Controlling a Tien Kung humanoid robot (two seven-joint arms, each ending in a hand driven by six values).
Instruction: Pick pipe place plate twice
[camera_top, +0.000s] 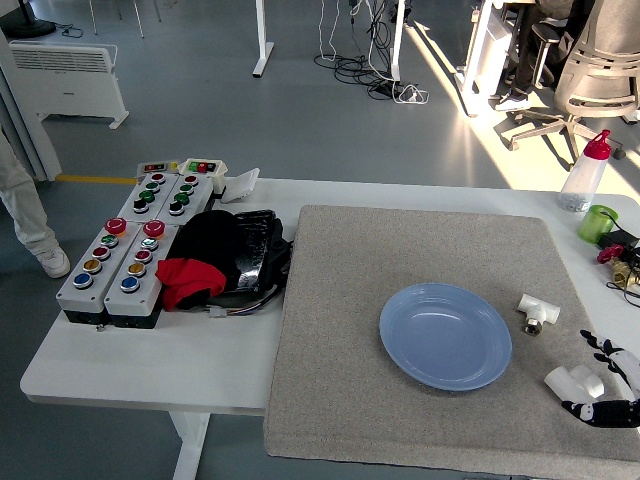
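Note:
A blue plate (445, 335) lies empty on the grey mat (340, 330), right of centre. A white T-shaped pipe fitting (538, 314) lies on the mat just right of the plate. A second white pipe fitting (573, 381) lies near the mat's right edge, lower down. My right hand (606, 385) comes in from the right edge and its black fingers (598, 412) are spread on either side of this second fitting, which rests on the mat. The left arm is out of view.
Grey button boxes (125, 255) stand at the left of the table, with a black and red bundle (215, 258) beside them. A squeeze bottle with a red cap (585, 172) and a green cup (598, 222) stand at the far right. A person's leg (25, 215) shows at the left edge.

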